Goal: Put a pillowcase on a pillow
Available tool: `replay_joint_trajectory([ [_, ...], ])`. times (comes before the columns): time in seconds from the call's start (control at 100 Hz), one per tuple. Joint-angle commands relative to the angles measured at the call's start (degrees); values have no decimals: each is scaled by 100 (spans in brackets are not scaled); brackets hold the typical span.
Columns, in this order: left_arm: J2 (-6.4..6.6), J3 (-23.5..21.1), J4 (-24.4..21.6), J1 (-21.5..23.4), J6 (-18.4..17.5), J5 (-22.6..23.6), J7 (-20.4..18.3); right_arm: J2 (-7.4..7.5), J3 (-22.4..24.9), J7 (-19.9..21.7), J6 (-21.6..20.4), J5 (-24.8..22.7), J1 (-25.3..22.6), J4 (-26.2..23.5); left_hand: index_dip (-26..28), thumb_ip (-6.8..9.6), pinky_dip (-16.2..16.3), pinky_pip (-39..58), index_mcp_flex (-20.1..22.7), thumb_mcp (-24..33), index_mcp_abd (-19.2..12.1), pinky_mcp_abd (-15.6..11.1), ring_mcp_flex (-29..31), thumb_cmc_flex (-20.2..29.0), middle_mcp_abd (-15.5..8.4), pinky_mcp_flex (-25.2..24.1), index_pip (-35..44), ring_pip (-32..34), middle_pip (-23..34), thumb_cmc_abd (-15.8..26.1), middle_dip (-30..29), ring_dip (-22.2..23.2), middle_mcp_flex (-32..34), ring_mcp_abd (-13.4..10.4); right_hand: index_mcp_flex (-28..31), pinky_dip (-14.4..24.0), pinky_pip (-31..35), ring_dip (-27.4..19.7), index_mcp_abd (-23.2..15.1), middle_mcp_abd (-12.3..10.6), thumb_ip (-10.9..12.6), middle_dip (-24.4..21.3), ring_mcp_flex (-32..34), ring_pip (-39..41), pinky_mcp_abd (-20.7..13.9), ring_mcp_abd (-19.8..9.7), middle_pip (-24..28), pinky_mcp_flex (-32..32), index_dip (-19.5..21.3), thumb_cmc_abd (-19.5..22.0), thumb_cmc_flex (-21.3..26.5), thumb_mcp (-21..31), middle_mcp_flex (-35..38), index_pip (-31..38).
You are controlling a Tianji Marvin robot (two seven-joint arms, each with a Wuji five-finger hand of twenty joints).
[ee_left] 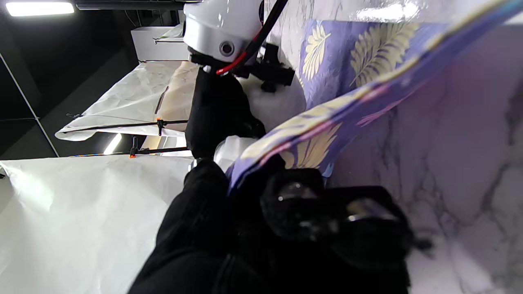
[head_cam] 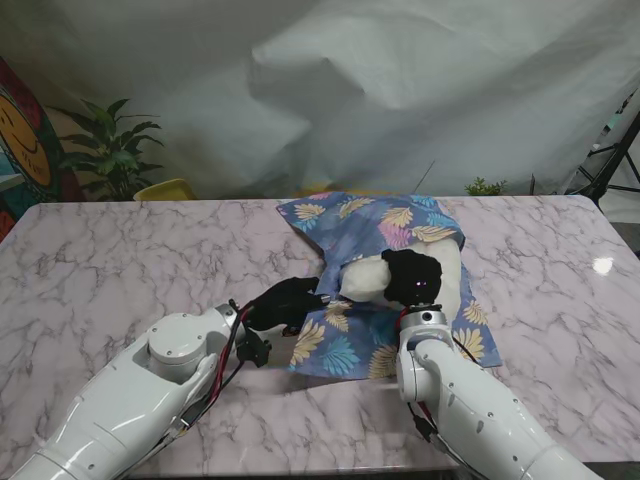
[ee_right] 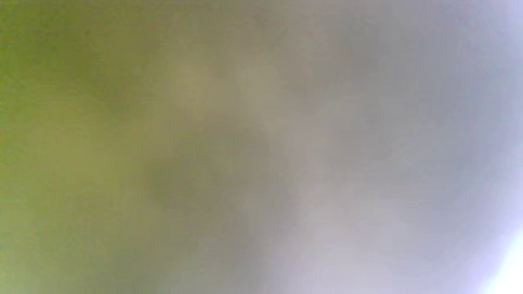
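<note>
A blue-purple cloth pillowcase printed with yellow and teal leaves [head_cam: 385, 225] lies spread on the middle of a pink-white marble-patterned table [head_cam: 120, 250], slightly toward the robot's right. A plump white pillow [head_cam: 365, 277] rests on the nearer half of the pillowcase, partly uncovered, with its farther end tucked against the bunched cloth.

The right hand [head_cam: 413, 275], gloved in black, sits on top of the pillow with its fingers curled down onto the white stuffing; it appears to be gripping or pressing the pillow. The right wrist view is only a blur of green, grey and pale lilac, so it confirms nothing.

The left hand [head_cam: 285, 302], also gloved in black, is just left of the pillow at the pillowcase's edge. In the left wrist view the left hand [ee_left: 286, 228] has its fingers [ee_left: 302, 200] pinched closed on a raised fold of the pillowcase [ee_left: 351, 61], lifting the edge off the table [ee_left: 461, 134], with the pillow [ee_left: 269, 102] and the right hand [ee_left: 216, 114] just beyond it.

Both white arms rise from the near corners. Behind the table hangs a wrinkled white fabric backdrop [head_cam: 420, 90]. A green leafy potted plant [head_cam: 112, 148] stands at the far left.
</note>
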Motion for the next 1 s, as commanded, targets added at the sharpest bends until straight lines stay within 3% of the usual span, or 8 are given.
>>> replay_joint_trajectory([
  [0.0,11,3,55,0,33,-88,-182,-47,66,-24,203,-26,85,60,95,46,59,678,-3,-11,-693,-384,193,399,258,280,357,329,359,104,48,-8,286,-598,500,641,2272,392,-170,171,381,170,620,2320,-1421,-325,473,533,75,787,661,977,367,633],
  [0.13,21,24,197,5,10,-208,-391,-121,105,-69,462,72,185,148,87,54,73,730,5,9,-671,-402,237,398,252,289,343,313,365,90,43,-27,300,-595,502,654,2310,408,-163,183,381,180,626,2362,-1429,-325,478,545,74,791,667,977,366,634],
  [0.2,29,64,278,-5,-22,-213,-472,-132,119,-66,583,59,219,154,83,52,81,758,9,7,-664,-419,261,402,569,293,337,312,350,81,40,-33,278,-597,499,659,2324,415,-164,184,379,182,621,2379,-1434,-328,479,547,73,794,662,972,364,632],
  [0.33,24,115,386,-37,42,-199,-528,-91,179,-13,679,-61,174,5,74,59,96,796,7,15,-658,-442,284,402,540,296,323,314,355,85,44,-35,283,-597,482,665,2347,427,-179,174,380,188,622,2411,-1444,-340,479,552,72,803,663,964,357,624],
  [0.4,7,136,404,-48,157,-103,-420,-81,237,-16,632,-74,93,-116,-85,100,72,740,1,9,-612,-455,242,360,210,285,142,267,282,93,0,-43,285,-580,483,666,2355,431,-176,176,382,192,617,2425,-1446,-335,480,550,76,803,665,965,359,626],
  [0.6,-99,306,760,-263,202,198,-43,-23,319,26,427,-140,-144,-410,-2500,223,-65,207,115,-17,-197,-124,-351,43,212,-211,-2043,-204,-222,189,-119,164,-201,-212,489,667,2369,435,-176,174,384,197,618,2444,-1441,-335,481,556,81,801,670,967,360,628],
  [0.83,-207,724,1454,-716,-39,613,99,14,380,60,286,-179,-279,-588,-2831,202,177,332,542,38,-511,-798,-1107,-1540,-571,-971,-3134,210,476,-230,641,837,-1388,-991,501,667,2384,446,-177,174,384,213,617,2472,-1438,-339,491,554,82,792,672,975,367,626],
  [0.99,-290,1005,1738,-935,-63,1067,442,18,430,35,212,-179,-373,-708,-2907,165,415,-30,409,57,-783,-833,-2231,-1935,53,-2057,-3382,-159,-357,-426,1289,1569,-3123,-871,508,670,2402,452,-172,179,382,223,615,2491,-1436,-330,496,562,85,791,674,981,366,624],
])
